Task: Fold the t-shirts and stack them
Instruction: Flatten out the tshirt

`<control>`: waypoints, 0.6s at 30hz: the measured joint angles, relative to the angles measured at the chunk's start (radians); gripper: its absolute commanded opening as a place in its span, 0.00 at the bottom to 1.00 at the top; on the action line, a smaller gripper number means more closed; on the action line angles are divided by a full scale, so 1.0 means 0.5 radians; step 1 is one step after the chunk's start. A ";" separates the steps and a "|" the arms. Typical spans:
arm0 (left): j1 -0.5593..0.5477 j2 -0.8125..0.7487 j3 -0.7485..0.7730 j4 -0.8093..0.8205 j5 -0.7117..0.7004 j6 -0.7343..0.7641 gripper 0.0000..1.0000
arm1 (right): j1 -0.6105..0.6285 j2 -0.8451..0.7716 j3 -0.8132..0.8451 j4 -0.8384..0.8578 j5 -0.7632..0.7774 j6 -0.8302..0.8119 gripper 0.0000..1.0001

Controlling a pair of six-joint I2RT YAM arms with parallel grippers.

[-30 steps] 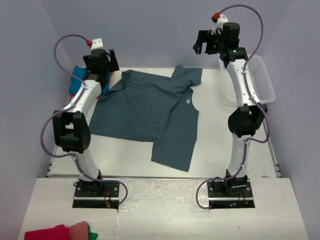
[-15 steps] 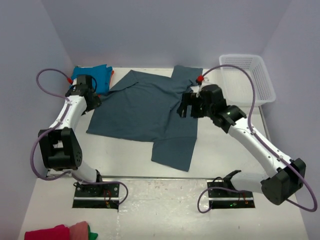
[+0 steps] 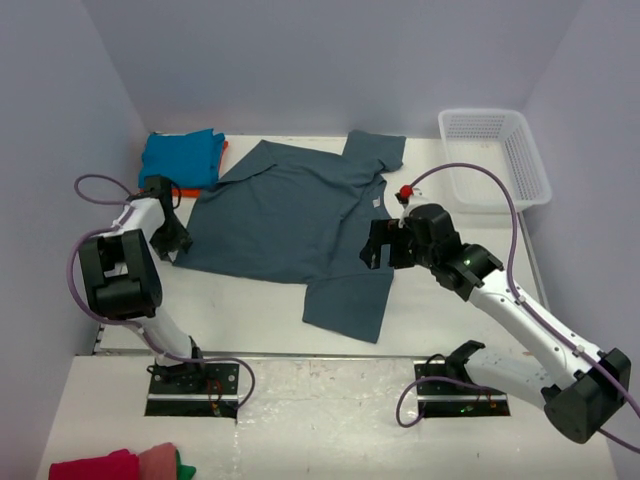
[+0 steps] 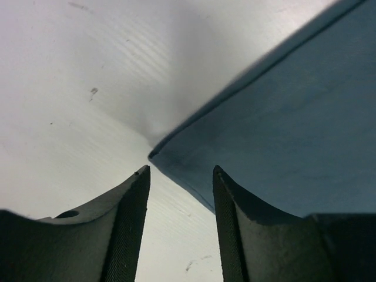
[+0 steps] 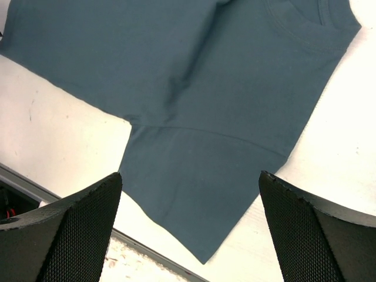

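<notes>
Shirt (image 3: 290, 215) spread flat on counter (image 3: 440, 300). Left hand (image 4: 180, 171), jaws apart, straddles hem corner, likely to pinch it. Right hand (image 5: 191, 176), wide apart, hovers over near sleeve.

- We see a plain, dusty slate-blue shirt (image 3: 290, 215).
- We see a bright turquoise shirt (image 3: 180, 158) and a sliver of an orange shirt (image 3: 224, 148).
- We see a white mesh basket (image 3: 530, 160) and a white counter (image 3: 440, 300).
</notes>
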 measured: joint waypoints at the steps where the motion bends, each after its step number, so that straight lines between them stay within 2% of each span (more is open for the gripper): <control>1: 0.021 0.012 -0.018 0.002 0.000 0.007 0.49 | 0.008 0.004 0.000 0.002 0.000 -0.001 0.99; 4: 0.085 0.037 -0.076 0.002 0.001 0.027 0.51 | 0.027 0.013 0.000 0.006 -0.002 -0.006 0.99; 8: 0.165 0.050 -0.131 0.021 0.018 0.063 0.60 | 0.050 0.014 -0.002 0.030 -0.017 -0.013 0.99; 11: 0.192 0.050 -0.137 0.024 0.031 0.076 0.62 | 0.061 0.014 -0.002 0.032 -0.018 -0.015 0.99; 18: 0.197 0.076 -0.117 0.024 0.072 0.082 0.59 | 0.064 -0.001 -0.020 0.045 -0.017 -0.016 0.99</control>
